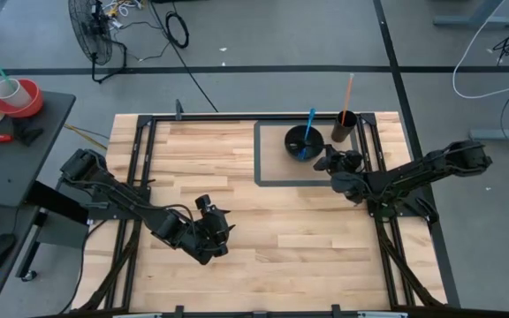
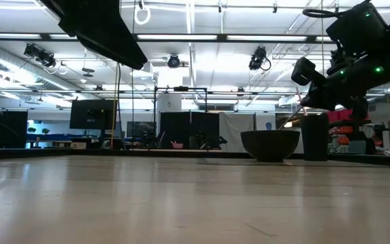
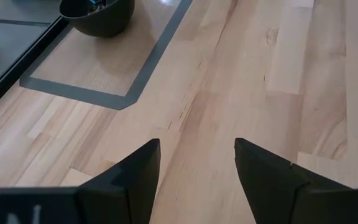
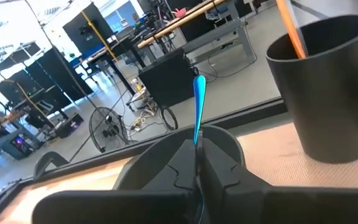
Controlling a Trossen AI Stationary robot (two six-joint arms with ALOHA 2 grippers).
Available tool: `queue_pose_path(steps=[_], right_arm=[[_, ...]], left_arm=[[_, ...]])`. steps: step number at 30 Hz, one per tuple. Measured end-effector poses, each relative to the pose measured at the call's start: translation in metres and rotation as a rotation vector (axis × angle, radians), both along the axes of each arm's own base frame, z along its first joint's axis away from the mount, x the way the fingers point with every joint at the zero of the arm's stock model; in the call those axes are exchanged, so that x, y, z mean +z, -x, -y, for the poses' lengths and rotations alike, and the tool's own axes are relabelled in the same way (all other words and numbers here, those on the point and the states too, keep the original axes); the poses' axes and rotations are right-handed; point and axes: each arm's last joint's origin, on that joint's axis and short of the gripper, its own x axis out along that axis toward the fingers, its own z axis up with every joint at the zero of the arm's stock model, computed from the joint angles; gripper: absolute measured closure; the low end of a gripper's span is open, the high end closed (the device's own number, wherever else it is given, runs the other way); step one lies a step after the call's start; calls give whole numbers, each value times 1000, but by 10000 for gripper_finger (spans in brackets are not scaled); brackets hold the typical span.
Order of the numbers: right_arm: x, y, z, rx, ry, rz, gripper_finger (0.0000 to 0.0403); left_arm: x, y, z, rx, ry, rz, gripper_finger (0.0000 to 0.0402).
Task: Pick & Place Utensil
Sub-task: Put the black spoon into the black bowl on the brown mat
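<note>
A blue utensil (image 1: 308,128) (image 4: 197,106) stands slanted in a black bowl (image 1: 294,137) (image 4: 229,140), its lower end inside and its handle leaning over the far rim. Just right of the bowl a dark cup (image 1: 342,128) (image 4: 328,93) holds an orange utensil (image 1: 350,93) (image 4: 289,28). My right gripper (image 1: 322,163) (image 4: 197,152) is shut at the bowl's near right side, higher than its rim in the low view, pointing toward the blue utensil. My left gripper (image 1: 224,231) (image 3: 197,146) is open over bare wood near the table's middle, with nothing between its fingers.
Bowl and cup stand on a grey-bordered mat (image 1: 268,163) at the table's far right. Black frame rails (image 1: 144,159) run along both sides of the table. Bare wood (image 1: 281,247) lies between the two arms. A floor fan (image 1: 91,35) stands beyond the far edge.
</note>
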Motion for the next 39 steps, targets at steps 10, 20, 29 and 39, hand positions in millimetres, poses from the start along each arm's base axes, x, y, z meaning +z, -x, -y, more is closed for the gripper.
queue_pose_path(steps=[10,20,29,39], right_arm=[[-9,4,9,-18,-115,91,395],[-10,4,8,7,-135,83,392],[-10,5,8,20,-146,66,389],[-9,8,8,37,-159,40,328]], left_arm=[[0,0,0,1,2,1,191],[0,0,0,3,4,1,191],[0,0,0,4,5,2,191],[0,-1,1,2,14,12,191]])
